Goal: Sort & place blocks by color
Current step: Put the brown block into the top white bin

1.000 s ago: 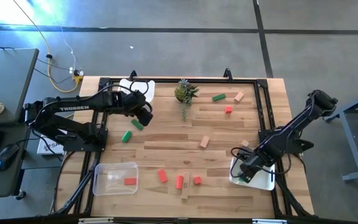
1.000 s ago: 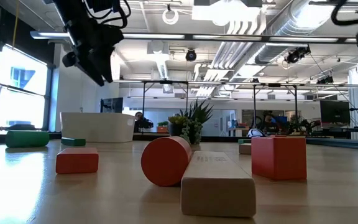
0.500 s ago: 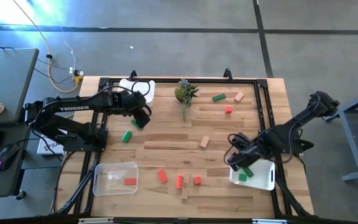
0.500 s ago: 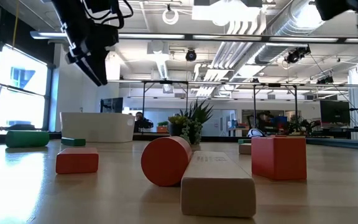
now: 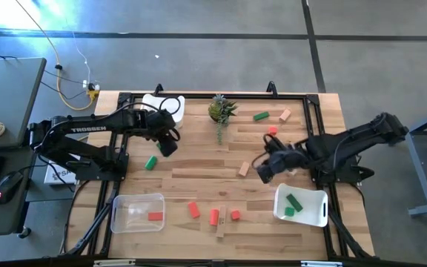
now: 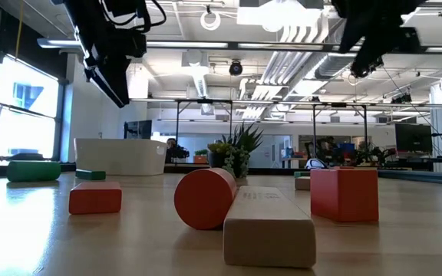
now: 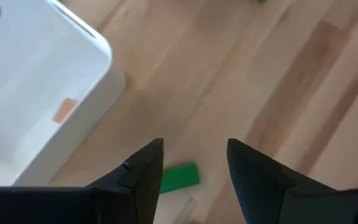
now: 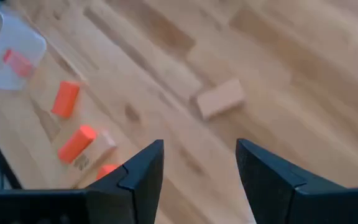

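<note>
Between the parted, empty fingers of the left gripper [image 7: 194, 165], a flat green wooden block [image 7: 179, 176] is seen on the table below. Ahead of the parted, empty fingers of the right gripper [image 8: 199, 163], a plain tan wooden block [image 8: 219, 98] is seen lying on the tabletop.
</note>
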Robot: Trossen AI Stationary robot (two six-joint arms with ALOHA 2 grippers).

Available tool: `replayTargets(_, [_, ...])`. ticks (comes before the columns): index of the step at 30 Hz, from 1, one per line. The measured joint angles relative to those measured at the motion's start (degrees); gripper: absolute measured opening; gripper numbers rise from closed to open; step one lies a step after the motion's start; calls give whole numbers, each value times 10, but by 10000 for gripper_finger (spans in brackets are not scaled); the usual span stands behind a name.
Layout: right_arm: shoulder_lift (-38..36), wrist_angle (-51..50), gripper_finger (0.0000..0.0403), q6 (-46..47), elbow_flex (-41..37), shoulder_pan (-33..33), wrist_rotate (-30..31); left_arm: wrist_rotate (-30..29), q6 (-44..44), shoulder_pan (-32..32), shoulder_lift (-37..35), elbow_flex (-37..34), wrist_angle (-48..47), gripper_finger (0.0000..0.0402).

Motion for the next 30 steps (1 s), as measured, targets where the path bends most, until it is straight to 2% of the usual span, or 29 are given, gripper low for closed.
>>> replayTargets(8, [0, 78, 186, -164, 0, -97, 5, 6, 40, 0, 0, 0, 0, 165])
replayTargets(12, [0, 104, 186, -256, 0, -142, -33, 6, 27, 0, 0, 0, 0, 165])
replayTargets(20, [0, 116, 186, -425, 0, -220, -136, 19, -79, 0, 0, 0, 0, 165])
replayTargets(22, [0, 121, 186, -487, 0, -230, -144, 24, -104, 0, 0, 0, 0, 165])
replayTargets(27, [0, 148, 186, -727, 0, -233, -163, 24, -158, 0, 0, 0, 0, 165])
replayTargets(30, [11, 162, 186, -830, 0, -232, -163, 24, -183, 0, 0, 0, 0, 165])
